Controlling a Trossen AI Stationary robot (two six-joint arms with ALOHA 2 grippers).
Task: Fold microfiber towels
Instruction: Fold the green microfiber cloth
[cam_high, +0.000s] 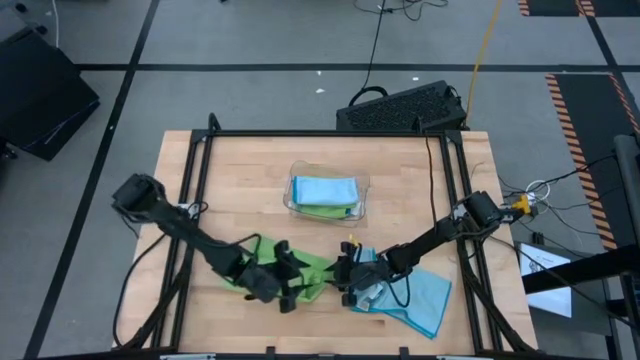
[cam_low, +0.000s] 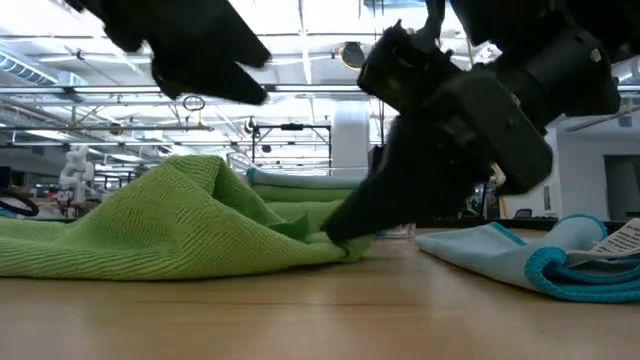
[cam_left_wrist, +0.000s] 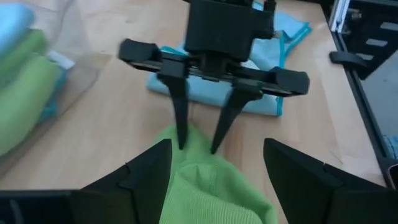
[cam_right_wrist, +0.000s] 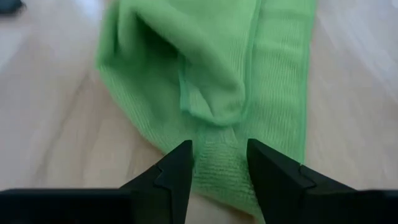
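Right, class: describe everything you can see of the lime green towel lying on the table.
The lime green towel is soft ribbed microfiber, lying rumpled and partly folded over on the wooden table near its front edge. The right gripper has its jaws on either side of one edge; the left gripper is held partly open above the table close beside it.

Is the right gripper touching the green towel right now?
Touching. In the left wrist view the right gripper has both fingertips planted on the edge of the green towel; the right wrist view shows its fingers straddling the cloth.
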